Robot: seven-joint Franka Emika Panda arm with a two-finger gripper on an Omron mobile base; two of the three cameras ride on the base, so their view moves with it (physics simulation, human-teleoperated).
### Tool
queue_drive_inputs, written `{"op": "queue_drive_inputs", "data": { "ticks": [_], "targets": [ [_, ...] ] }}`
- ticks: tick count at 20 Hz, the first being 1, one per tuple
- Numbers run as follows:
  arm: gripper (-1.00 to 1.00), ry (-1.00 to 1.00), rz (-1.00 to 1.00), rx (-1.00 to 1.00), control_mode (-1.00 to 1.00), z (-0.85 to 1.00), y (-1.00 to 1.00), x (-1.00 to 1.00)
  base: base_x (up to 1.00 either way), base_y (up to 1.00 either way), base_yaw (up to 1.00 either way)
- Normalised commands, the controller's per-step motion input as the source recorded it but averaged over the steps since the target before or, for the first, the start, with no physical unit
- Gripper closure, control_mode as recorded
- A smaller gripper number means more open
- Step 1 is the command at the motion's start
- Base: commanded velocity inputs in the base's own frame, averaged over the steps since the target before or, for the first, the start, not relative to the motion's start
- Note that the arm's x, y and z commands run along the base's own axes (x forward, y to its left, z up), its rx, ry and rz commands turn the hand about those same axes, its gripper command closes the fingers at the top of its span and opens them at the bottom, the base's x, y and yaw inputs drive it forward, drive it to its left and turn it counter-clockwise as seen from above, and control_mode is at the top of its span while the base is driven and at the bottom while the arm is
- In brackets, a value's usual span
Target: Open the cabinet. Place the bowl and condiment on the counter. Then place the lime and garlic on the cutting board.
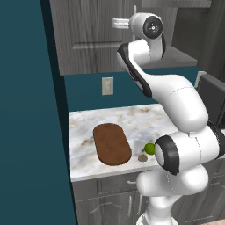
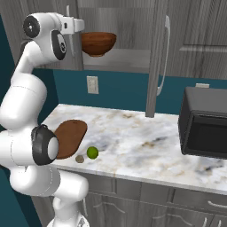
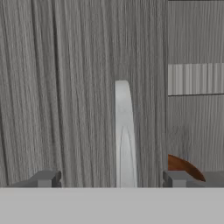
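The cabinet's (image 2: 133, 22) right door (image 2: 156, 57) stands swung open, and its left door (image 1: 88, 35) is closed. The bowl (image 2: 98, 43) sits on the grey shelf inside; its rim (image 3: 186, 168) shows in the hand view. My gripper (image 3: 110, 179) is open, with the left door's silver handle (image 3: 124, 135) between its fingertips (image 3: 46, 178), untouched by either. The hand (image 2: 76, 25) is raised to shelf height, left of the bowl. On the counter (image 1: 132, 118) lie the cutting board (image 1: 112, 143), the lime (image 1: 150, 148) and the garlic (image 1: 143, 157), both just right of the board. The condiment is out of view.
A black microwave (image 2: 204, 128) stands on the counter's right end. A wall outlet (image 2: 92, 84) sits on the teal backsplash. The open right door juts out over the middle of the counter. A teal wall (image 1: 30, 132) borders the counter's left end.
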Motion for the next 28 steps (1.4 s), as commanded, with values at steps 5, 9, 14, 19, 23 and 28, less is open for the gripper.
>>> {"op": "queue_drive_inputs", "data": {
  "ticks": [5, 9, 14, 19, 23, 28],
  "targets": [
    [1.00, 0.03, 0.02, 0.00, -1.00, -0.31, 0.02, 0.10, 0.00, 0.00, 0.00],
    [1.00, 0.09, 0.03, 0.00, -1.00, -0.29, 0.00, 0.11, 0.00, 0.00, 0.00],
    [1.00, 0.08, 0.09, 0.00, -1.00, -0.24, 0.02, 0.35, 0.00, 0.00, 0.00],
    [1.00, 0.04, 0.01, 0.00, -1.00, -0.08, 0.05, 0.12, 0.00, 0.00, 0.00],
    [1.00, 0.00, 0.00, 0.00, -1.00, 0.00, 0.00, 0.00, 0.00, 0.00, 0.00],
    [1.00, 0.00, 0.00, 0.00, -1.00, 0.00, 0.00, 0.00, 0.00, 0.00, 0.00]
  ]
}}
